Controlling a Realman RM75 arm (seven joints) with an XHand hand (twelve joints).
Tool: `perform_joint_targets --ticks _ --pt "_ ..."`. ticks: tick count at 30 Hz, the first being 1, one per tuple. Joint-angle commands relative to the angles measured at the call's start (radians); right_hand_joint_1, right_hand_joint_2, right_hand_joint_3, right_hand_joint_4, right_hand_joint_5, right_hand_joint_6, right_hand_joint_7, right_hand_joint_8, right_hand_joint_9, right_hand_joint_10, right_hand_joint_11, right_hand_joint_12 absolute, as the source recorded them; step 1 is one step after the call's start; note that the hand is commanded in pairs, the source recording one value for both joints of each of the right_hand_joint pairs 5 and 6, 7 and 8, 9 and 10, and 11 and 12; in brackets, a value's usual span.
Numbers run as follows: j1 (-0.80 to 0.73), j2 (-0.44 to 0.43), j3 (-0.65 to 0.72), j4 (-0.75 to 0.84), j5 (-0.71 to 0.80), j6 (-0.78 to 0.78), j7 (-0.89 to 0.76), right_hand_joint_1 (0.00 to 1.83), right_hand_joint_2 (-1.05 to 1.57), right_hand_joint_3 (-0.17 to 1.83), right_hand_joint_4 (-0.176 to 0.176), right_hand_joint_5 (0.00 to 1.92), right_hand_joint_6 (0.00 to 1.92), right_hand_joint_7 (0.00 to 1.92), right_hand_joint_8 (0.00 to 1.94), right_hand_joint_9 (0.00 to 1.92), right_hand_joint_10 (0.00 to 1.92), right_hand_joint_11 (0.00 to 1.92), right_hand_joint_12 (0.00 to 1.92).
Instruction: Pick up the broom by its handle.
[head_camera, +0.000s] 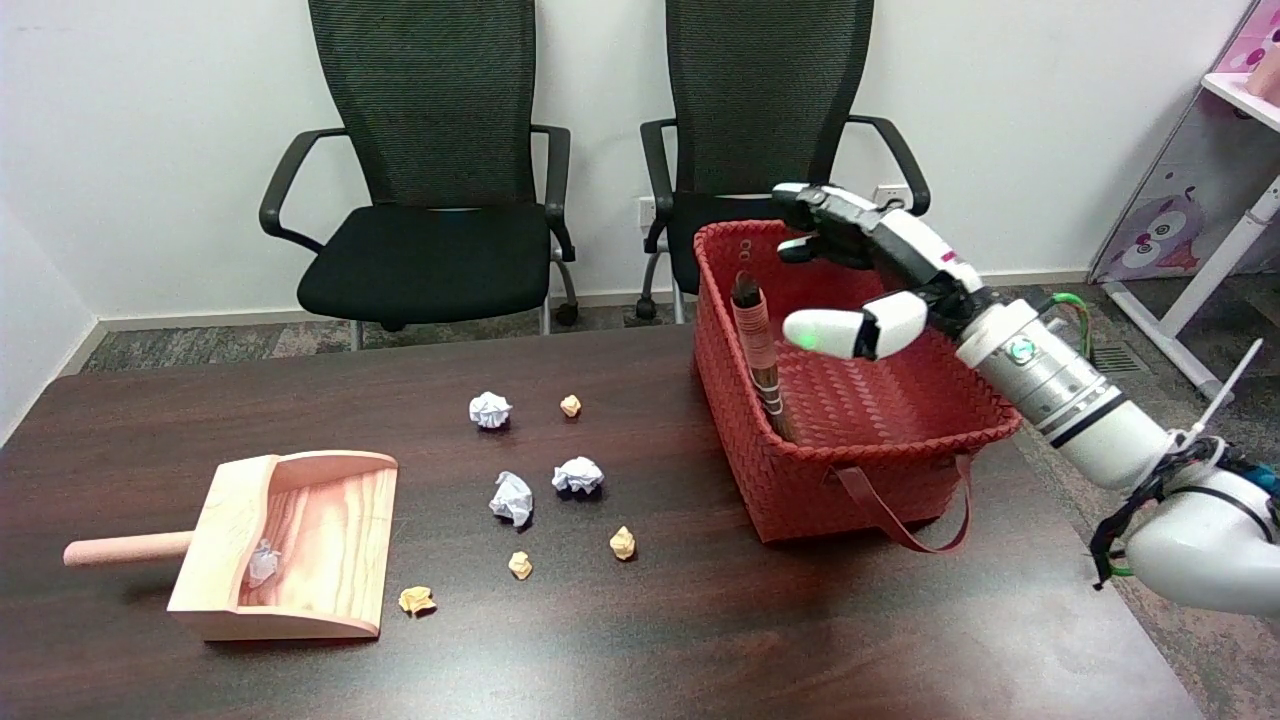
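Right hand (860, 275), fingers spread wide and empty, above the basket (800, 470); a misjudged closure could topple the leaning broom (760, 350) handle from reach

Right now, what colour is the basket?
Red, a woven pattern; the head view shows the basket best.

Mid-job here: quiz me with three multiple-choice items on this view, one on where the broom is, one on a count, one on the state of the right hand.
1. Where is the broom?
A. Leaning inside the red basket
B. Flat on the table
C. In the dustpan

2. How many crumpled paper balls lie inside the wooden dustpan?
A. None
B. One
C. Three

3. What is the right hand doing?
A. Gripping the broom handle
B. Holding a paper ball
C. Open over the basket, holding nothing

Answers: 1 A, its handle stands against the basket's left wall. 2 B, one white ball is there. 3 C, its fingers are spread, clear of the handle.
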Motion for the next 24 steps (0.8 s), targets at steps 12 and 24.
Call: perform_joint_targets --ticks 12,24 --pt "0.017 -0.134 -0.027 -0.107 -0.021 -0.202 -0.226 0.87 0.15 0.78 -0.176 0.2 0.2 0.2 0.2 0.18 0.18 0.3 0.3" --pt "0.073 -0.225 -0.041 -0.05 -0.012 -0.196 -0.222 0.86 0.11 0.83 -0.176 0.2 0.2 0.2 0.2 0.31 0.31 0.45 0.45"
